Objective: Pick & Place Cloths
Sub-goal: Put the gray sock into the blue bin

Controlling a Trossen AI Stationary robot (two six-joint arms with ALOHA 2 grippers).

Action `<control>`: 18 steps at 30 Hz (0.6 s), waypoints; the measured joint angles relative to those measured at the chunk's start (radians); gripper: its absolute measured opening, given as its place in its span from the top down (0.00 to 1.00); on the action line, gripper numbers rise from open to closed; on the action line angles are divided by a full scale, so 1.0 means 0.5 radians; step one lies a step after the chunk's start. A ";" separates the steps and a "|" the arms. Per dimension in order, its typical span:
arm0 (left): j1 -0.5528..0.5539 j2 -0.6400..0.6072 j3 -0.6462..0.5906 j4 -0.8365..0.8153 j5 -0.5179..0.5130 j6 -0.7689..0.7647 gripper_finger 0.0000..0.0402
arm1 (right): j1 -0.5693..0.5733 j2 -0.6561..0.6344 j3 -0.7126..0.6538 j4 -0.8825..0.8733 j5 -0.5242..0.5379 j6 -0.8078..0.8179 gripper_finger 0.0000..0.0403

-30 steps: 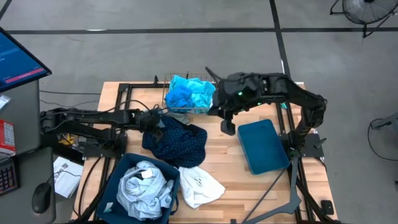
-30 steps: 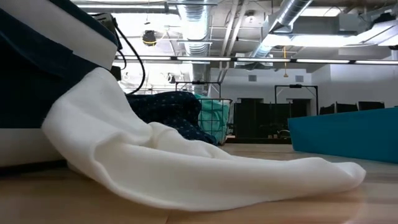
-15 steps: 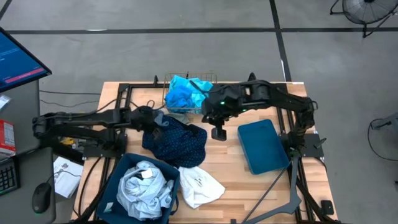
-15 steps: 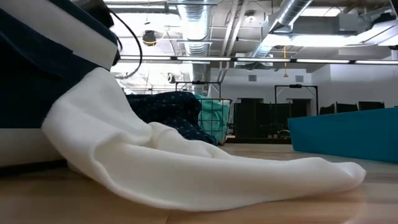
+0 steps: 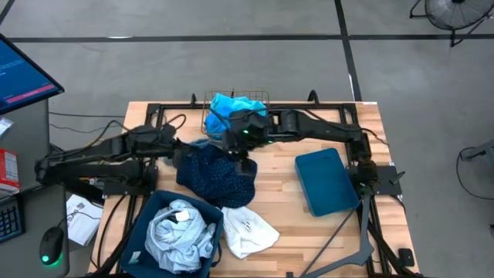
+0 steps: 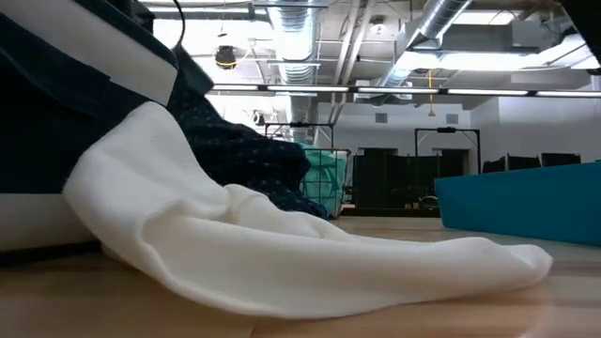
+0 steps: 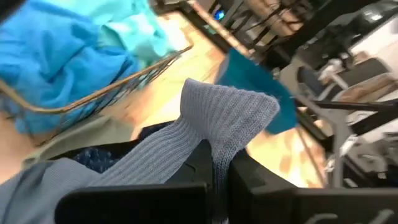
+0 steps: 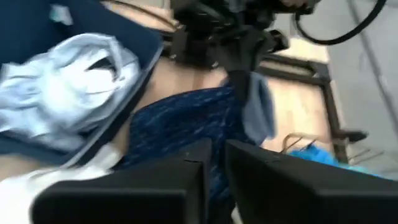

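A navy dotted cloth (image 5: 220,177) lies heaped mid-table, its left side drawn upward (image 6: 202,113). My left gripper (image 5: 187,151) is at that cloth's far-left edge, shut on a grey ribbed piece (image 7: 211,124). Whether the piece belongs to the navy cloth, I cannot tell. My right gripper (image 5: 245,162) hovers over the navy cloth's far side; its fingers (image 8: 186,180) stand a narrow gap apart with nothing between them. A white cloth (image 5: 248,230) lies flat near the front edge. Blue and turquoise cloths (image 5: 231,112) fill the gold wire basket (image 5: 207,123). My left gripper pinches the grey ribbed piece (image 7: 214,158) between its two fingers, at a fold that bulges out past the fingertips. The fingers come from the table's left. The piece's loose end (image 8: 258,115) hangs beside the gripper, and navy cloth rises with it, clear of the table there.
A dark teal bin (image 5: 154,202) at the near left holds a pale grey-blue cloth (image 5: 181,232). A second teal bin (image 5: 326,181) lies on the table's right side. The basket stands at the far edge, just behind both grippers.
My right gripper has travelled toward the table's left, from beside the teal bin to above the navy cloth. My left arm has risen at the cloth's left edge, and the navy cloth's left part is now drawn up while the rest stays on the table.
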 joint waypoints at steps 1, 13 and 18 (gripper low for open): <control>0.000 -0.024 0.000 0.000 0.016 0.000 1.00 | -0.017 0.030 0.001 0.042 0.000 -0.030 0.86; 0.000 -0.031 0.000 0.032 0.169 0.036 1.00 | -0.197 0.286 0.002 0.350 -0.296 -0.180 0.33; -0.001 -0.031 0.000 0.049 0.169 0.039 1.00 | -0.211 0.403 -0.002 0.429 -0.359 -0.180 0.25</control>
